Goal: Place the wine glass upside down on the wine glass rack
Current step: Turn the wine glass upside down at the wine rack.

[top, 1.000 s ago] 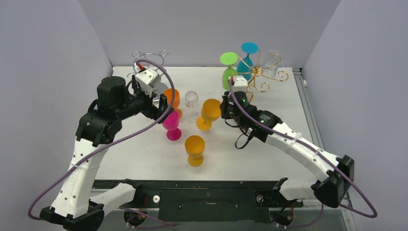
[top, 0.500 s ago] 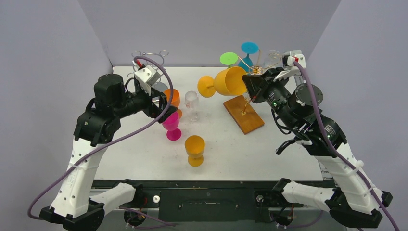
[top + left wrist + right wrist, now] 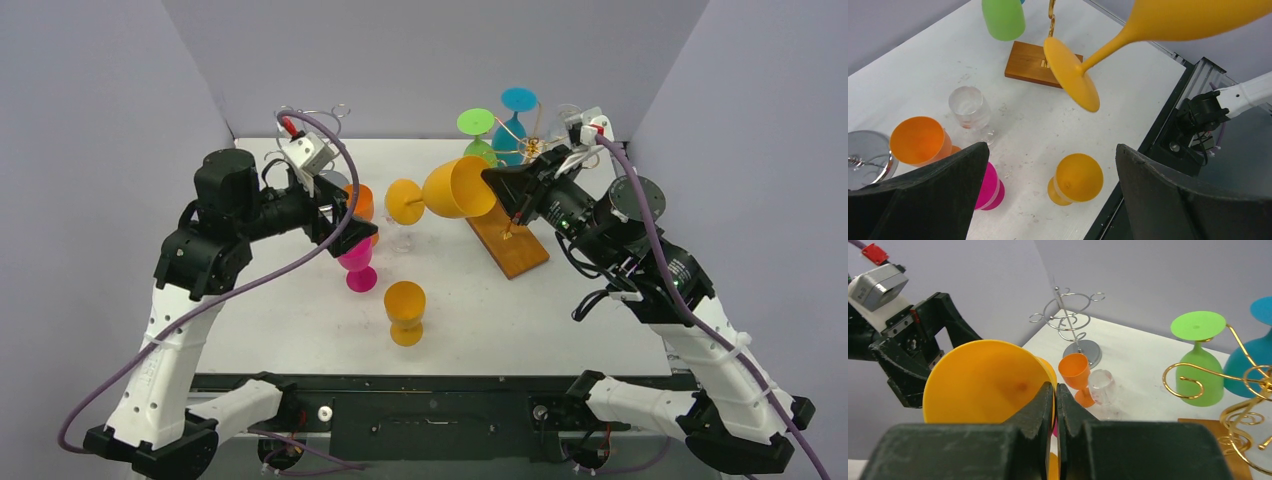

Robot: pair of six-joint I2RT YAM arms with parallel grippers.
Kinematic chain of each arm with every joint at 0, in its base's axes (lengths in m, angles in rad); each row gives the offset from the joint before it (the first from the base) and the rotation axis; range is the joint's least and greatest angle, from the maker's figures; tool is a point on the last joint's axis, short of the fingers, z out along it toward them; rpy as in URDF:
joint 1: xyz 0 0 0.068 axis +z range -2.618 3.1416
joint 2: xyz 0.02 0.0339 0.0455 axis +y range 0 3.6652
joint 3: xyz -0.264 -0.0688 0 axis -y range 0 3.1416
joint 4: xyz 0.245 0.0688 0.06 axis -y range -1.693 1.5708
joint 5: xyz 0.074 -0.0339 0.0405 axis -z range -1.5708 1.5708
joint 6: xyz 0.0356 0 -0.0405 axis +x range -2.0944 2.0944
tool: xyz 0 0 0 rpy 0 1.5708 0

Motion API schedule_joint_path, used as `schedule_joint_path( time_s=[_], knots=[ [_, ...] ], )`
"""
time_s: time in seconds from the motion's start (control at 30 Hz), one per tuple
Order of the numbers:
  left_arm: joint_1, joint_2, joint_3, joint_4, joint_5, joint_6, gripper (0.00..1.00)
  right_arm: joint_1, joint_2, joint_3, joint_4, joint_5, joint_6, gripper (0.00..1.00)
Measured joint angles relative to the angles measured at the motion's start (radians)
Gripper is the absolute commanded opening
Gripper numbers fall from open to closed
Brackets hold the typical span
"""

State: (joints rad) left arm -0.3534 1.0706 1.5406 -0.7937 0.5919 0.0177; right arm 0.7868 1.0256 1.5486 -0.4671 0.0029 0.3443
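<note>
Top external view: right gripper (image 3: 495,188) pinches the rim of the glass (image 3: 455,187), holding it sideways aloft at 9 o'clock of the rack (image 3: 517,252), presumably ready for inverting onto a hook; left gripper (image 3: 1049,152) gapes wide, empty.

White links (image 3: 165,340), black joints (image 3: 225,180), purple cables (image 3: 640,190), matte black gripper fingers (image 3: 973,450), apparently red connectors (image 3: 873,252)

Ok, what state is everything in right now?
Held yellow glass: airborne, lying sideways.
Right gripper: shut on its rim.
Left gripper: open, empty.
Green glass: hung upside down on gold rack.
Blue glass: likewise.
Pink glass: upright.
Orange glass: upright.
Clear glass: upright.
Front yellow glass: upright.
</note>
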Motion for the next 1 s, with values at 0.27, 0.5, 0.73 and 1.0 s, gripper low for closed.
schedule_joint_path(
  time_s=[0.27,0.5,0.73,1.0],
  knots=[
    [0.000,0.043,-0.019,0.045,0.071,-0.089,0.98,0.000,0.003,-0.064,0.076,-0.101,0.046,0.00],
    [0.000,0.044,-0.028,0.066,0.124,-0.138,0.44,0.000,0.001,-0.091,0.129,-0.135,0.072,0.00],
    [0.016,0.101,-0.011,0.080,0.149,-0.183,0.00,0.000,-0.001,-0.154,0.205,-0.175,0.106,0.22],
    [0.014,0.150,0.118,0.031,0.053,-0.016,0.00,0.001,-0.006,-0.171,0.086,-0.229,0.063,0.74]
  ],
)
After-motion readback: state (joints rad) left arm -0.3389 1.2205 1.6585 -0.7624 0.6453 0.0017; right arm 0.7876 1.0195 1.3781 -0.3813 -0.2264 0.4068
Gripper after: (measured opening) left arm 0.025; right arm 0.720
